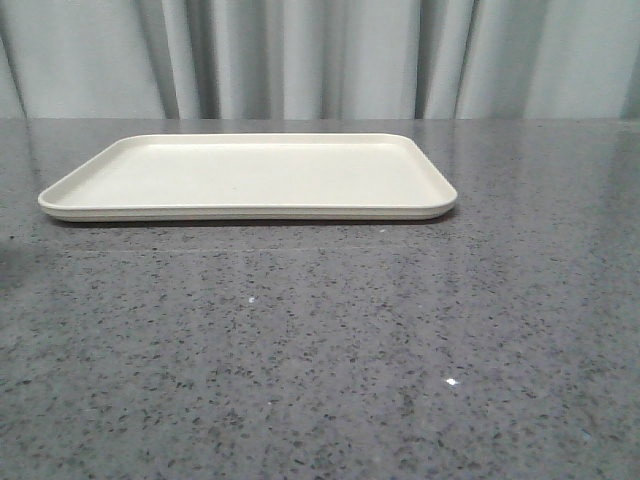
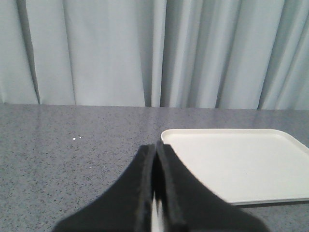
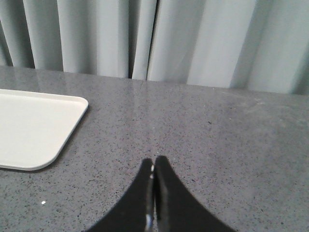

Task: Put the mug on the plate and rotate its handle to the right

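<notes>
Front view: the plate, a cream rectangular tray with rounded corners and a low rim, lies flat on the grey speckled table, toward the far side and slightly left of centre, with pale curtains hanging behind the table's far edge. Nothing stands on the plate, and the mug appears in none of the three views. Left wrist view: the left gripper is clenched, its two dark fingers pressed together with nothing between them, hovering above the table beside the plate's near corner. Right wrist view: the right gripper is likewise clenched on nothing, fingertips meeting, over bare table, apart from the plate's rounded corner.
</notes>
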Robot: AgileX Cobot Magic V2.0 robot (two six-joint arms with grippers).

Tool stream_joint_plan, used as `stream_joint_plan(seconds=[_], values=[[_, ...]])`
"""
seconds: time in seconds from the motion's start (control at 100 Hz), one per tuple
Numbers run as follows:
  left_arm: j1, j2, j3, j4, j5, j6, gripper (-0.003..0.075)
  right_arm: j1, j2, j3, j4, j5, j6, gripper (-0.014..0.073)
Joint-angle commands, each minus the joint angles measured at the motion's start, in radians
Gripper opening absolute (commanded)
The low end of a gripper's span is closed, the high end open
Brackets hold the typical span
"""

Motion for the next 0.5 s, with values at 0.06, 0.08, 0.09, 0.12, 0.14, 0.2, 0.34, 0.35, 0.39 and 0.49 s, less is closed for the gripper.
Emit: stream_joint_plan(seconds=[0.06,0.08,0.09,0.12,0.14,0.2,0.34,0.35,0.39,0.49], values=[[0.004,0.15,-0.206,-0.032,0.148,-0.005,-0.002,-0.005,0.143,-0.163,0.001,0.051,0.0,-0.0067],[0.004,0.168,-0.23,-0.036,0.178,-0.005,-0.002,-0.005,0.154,-0.182,0.001,0.068,0.0,-0.0067],[0.004,0.175,-0.238,-0.041,0.187,-0.005,-0.002,-0.005,0.165,-0.189,0.001,0.08,0.0,-0.0067],[0.004,0.206,-0.269,-0.049,0.231,-0.005,-0.002,-0.005,0.186,-0.213,0.001,0.105,0.0,-0.0067],[0.004,0.218,-0.291,-0.056,0.254,-0.005,-0.002,-0.005,0.201,-0.232,0.001,0.123,0.0,-0.0067],[0.004,0.266,-0.35,-0.066,0.3,-0.005,-0.002,-0.005,0.243,-0.281,0.001,0.171,0.0,-0.0067],[0.004,0.344,-0.443,-0.082,0.379,-0.005,-0.002,-0.005,0.33,-0.371,0.001,0.313,0.0,-0.0067],[0.004,0.348,-0.447,-0.084,0.388,-0.005,-0.002,-0.005,0.334,-0.374,0.001,0.328,0.0,-0.0067],[0.004,0.367,-0.465,-0.086,0.413,-0.005,-0.002,-0.005,0.355,-0.393,0.001,0.367,0.0,-0.0067],[0.004,0.41,-0.491,-0.104,0.508,-0.005,-0.002,-0.005,0.386,-0.408,0.001,0.435,0.0,-0.0067]])
